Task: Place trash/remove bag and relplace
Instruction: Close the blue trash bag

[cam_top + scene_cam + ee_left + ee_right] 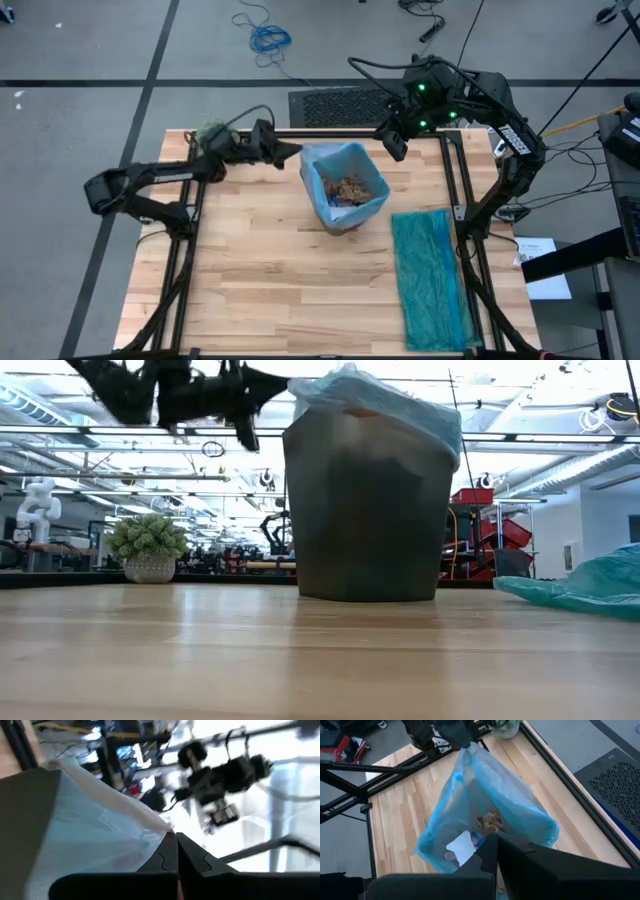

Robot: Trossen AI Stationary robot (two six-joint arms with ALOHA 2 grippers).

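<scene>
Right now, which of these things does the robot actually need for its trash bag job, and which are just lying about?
Part of the job:
- light blue bag lining the bin
- trash inside it
- left gripper, shut on the bag's rim
- right gripper, shut, above the bag's far edge
- teal-green bag, lying flat, probably the replacement

Just lying about:
- potted green plant
- blue cable on the floor

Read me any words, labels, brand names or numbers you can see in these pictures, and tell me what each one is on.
No text can be read in any view.
The white paper sheet on the floor right of the table has print too small to read.
The bin, the bag and the teal bag show no label.
</scene>
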